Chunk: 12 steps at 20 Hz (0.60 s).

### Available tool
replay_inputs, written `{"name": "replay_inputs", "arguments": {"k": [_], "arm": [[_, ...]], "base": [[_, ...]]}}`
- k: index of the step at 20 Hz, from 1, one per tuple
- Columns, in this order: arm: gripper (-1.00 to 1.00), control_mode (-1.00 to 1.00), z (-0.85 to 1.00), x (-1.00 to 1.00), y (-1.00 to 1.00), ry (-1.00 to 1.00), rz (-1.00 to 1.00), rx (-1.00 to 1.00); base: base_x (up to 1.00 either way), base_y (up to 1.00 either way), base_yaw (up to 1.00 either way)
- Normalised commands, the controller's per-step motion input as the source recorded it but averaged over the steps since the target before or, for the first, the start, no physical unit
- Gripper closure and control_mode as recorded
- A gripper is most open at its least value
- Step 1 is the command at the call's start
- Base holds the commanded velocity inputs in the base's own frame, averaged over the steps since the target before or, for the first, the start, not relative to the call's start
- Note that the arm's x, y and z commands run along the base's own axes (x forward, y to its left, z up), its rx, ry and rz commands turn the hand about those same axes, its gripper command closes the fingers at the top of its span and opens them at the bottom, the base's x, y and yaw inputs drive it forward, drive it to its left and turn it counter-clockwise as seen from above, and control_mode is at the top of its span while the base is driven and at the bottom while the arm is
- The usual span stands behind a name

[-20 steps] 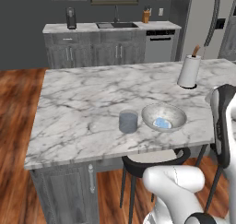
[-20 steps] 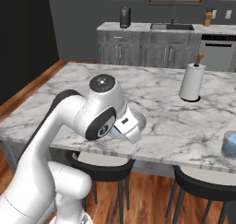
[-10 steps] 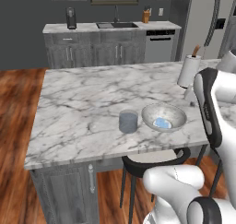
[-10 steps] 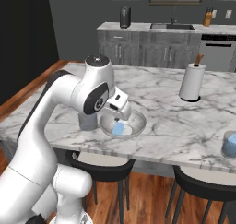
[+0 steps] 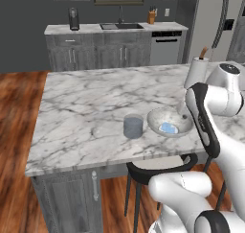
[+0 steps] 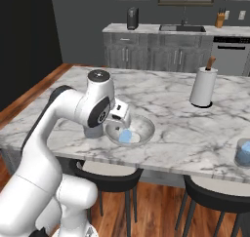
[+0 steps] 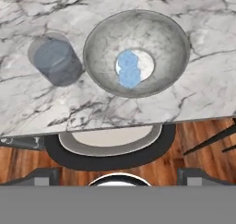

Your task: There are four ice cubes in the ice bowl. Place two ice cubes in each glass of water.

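Observation:
The ice bowl [image 7: 180, 41] sits near the marble counter's front edge, with light blue ice cubes [image 7: 129, 70] clustered at its bottom. They overlap, so I cannot count them. A glass of water [image 7: 56, 61] stands just beside the bowl. In the left base view the glass [image 5: 133, 126] is left of the bowl [image 5: 156, 118] and the cubes [image 5: 167, 128]. A second glass [image 6: 242, 153] stands far right on the counter. My gripper [image 7: 119, 175] hovers above the bowl [image 6: 146, 128], open and empty, its fingertips [image 7: 44, 175] spread wide.
A tall white paper towel roll [image 6: 202, 87] stands at the back of the island. Black stools [image 7: 110, 147] are tucked under the counter's front edge [image 5: 115, 155]. A wide stretch of bare marble lies to the left of the glass [image 5: 76, 107]. Cabinets and a sink line the far wall.
The arm has moved in closer to the ice bowl. The jaws stayed open. The bowl, cubes and glasses have not moved.

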Motion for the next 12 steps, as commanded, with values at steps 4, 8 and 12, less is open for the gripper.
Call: {"name": "replay_inputs", "arguments": {"k": [4,8,12], "arm": [[-1.0,-1.0,-0.14,0.41,0.0,-0.13,0.17,0.0],[-1.0,-1.0,-0.06,0.53,0.0,-0.02,0.2,0.0],[-1.0,-1.0,-0.16,0.52,0.0,0.1,0.17,-0.07]], "base": [[0.0,0.0,0.0],[0.0,0.0,0.0],[0.0,0.0,0.0]]}}
